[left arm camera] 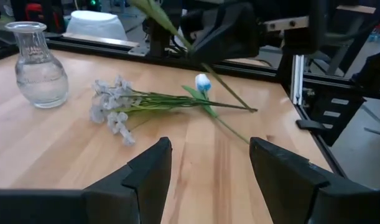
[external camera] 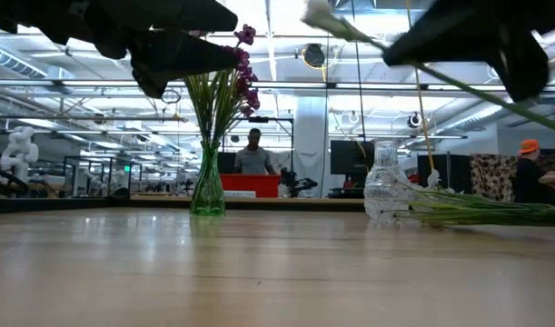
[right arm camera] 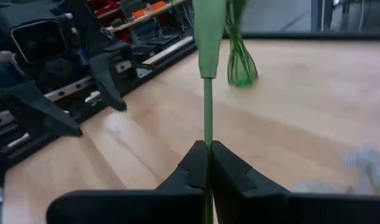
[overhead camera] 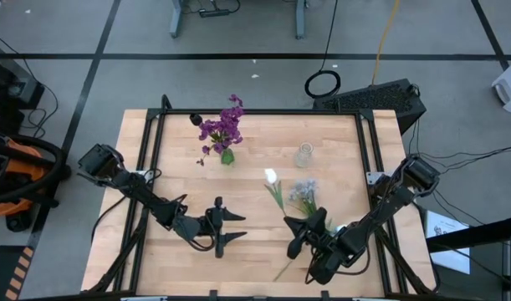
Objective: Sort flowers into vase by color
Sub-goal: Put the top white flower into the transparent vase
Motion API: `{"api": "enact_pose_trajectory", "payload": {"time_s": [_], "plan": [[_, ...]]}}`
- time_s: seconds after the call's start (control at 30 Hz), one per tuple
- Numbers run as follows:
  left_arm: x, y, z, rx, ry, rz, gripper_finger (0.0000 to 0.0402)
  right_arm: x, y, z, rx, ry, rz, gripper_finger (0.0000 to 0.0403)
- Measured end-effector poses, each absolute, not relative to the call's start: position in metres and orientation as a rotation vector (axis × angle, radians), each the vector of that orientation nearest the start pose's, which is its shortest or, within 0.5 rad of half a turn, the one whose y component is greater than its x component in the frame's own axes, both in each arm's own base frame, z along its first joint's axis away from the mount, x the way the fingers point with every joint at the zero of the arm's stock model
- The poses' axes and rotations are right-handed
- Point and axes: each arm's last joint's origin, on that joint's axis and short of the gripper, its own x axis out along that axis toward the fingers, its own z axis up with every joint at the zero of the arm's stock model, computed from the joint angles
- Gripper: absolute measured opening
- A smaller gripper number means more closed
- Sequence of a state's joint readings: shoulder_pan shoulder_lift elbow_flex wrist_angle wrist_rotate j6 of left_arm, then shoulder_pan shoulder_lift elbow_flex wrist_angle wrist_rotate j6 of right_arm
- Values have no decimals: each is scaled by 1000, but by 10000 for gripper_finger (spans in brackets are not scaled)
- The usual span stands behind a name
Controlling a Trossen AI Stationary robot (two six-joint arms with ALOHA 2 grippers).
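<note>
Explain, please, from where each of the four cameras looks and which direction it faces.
High: above the table, looking straight down; both arms show, left gripper open, right gripper holding the white flower.
Low: at tabletop height, facing the room; green vase, clear vase.
Left wrist: past its open fingers toward the grey-lilac flowers.
Right wrist: along the pinched stem.
Shared: both vases show in the high and low views.

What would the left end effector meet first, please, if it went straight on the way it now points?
Probably the right end effector, holding the white-bud flower, just beyond the open left end effector. The pale grey-lilac flower cluster lies lower, on the wooden table. Depth is uncertain.
</note>
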State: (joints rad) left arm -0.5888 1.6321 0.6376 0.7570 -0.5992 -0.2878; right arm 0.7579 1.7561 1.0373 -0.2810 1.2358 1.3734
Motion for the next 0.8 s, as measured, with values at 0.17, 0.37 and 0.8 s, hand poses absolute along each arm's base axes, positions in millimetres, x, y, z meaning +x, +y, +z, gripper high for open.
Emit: {"api": "enact_pose_trajectory", "payload": {"time_s": [0.17, 0.37, 0.8], "plan": [[268, -160, 176, -157, 188, 17, 221, 277, 212, 219, 354, 160, -644, 0], [270, -168, 184, -174, 167, -24, 221, 280, 215, 267, 233, 89, -624, 0], [285, -182, 215, -123, 37, -57, 221, 282, 201, 338, 33, 2, -382, 0]]}}
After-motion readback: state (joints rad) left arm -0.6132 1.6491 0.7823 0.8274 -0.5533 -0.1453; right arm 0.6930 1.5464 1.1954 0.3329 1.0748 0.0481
